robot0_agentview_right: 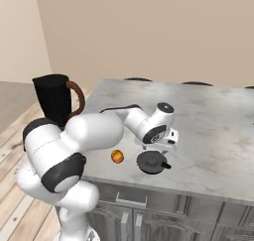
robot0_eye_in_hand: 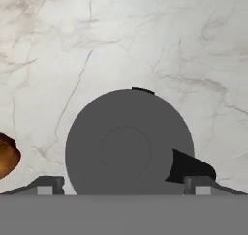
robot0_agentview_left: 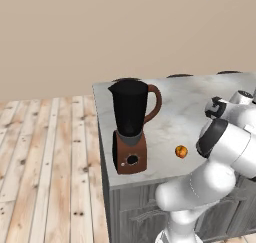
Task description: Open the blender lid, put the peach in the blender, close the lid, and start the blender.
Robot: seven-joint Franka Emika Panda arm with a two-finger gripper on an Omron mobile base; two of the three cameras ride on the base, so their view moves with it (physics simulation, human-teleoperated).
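Note:
The blender (robot0_agentview_left: pixel 129 112) stands at the counter's left end, a black jar with a brown handle on a reddish-brown base; its rim is uncovered. It also appears as the blender (robot0_agentview_right: pixel 54 102) at the far left. The blender lid (robot0_agentview_right: pixel 151 161) lies flat on the counter near the front edge, a dark grey disc (robot0_eye_in_hand: pixel 128 144). My gripper (robot0_agentview_right: pixel 156 151) hangs just above it, open, with its fingertips (robot0_eye_in_hand: pixel 46 184) spread to either side of the lid. The peach (robot0_agentview_right: pixel 117 156) rests on the counter just left of the lid, and shows as the peach (robot0_agentview_left: pixel 181 151) and the peach (robot0_eye_in_hand: pixel 7 155).
The grey marble counter (robot0_agentview_right: pixel 213 126) stretches to the right and back, with dark cabinet fronts (robot0_agentview_right: pixel 149 215) below its front edge. A wooden floor (robot0_agentview_left: pixel 45 157) lies left of the counter. My own arm crosses between the blender and the lid.

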